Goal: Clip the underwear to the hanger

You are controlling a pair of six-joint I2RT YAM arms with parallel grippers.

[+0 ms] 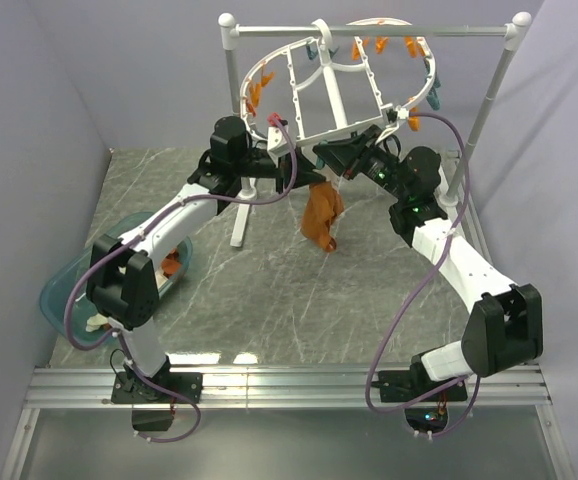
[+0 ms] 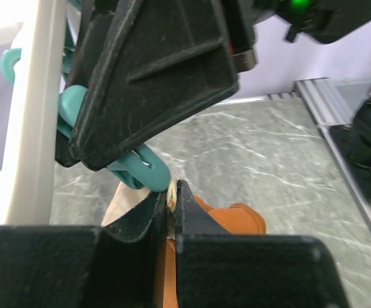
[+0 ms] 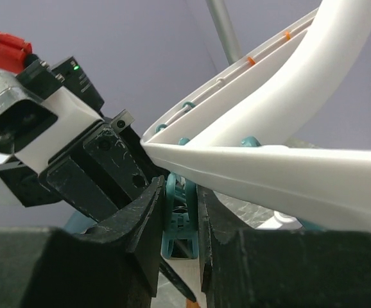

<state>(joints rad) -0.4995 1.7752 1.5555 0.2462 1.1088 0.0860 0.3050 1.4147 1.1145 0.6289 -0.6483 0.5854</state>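
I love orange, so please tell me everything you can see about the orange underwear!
The underwear is rust-orange cloth with a cream edge. It hangs crumpled in the air just below the white hanger. The left fingers pinch its cream edge tight, right beside a teal clothespin.

One hanger (image 1: 331,100), one underwear (image 1: 322,215), one pole stand (image 1: 474,31) and one teal tub (image 1: 54,290).

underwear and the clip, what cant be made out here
- Right wrist: the right gripper pinches a teal clothespin; its own fingers block the pin's mouth and nearly all the underwear.
- Left wrist: the right gripper's finger covers the pin's mouth, so any bite is unseen.
- Top external: the junction is too small.
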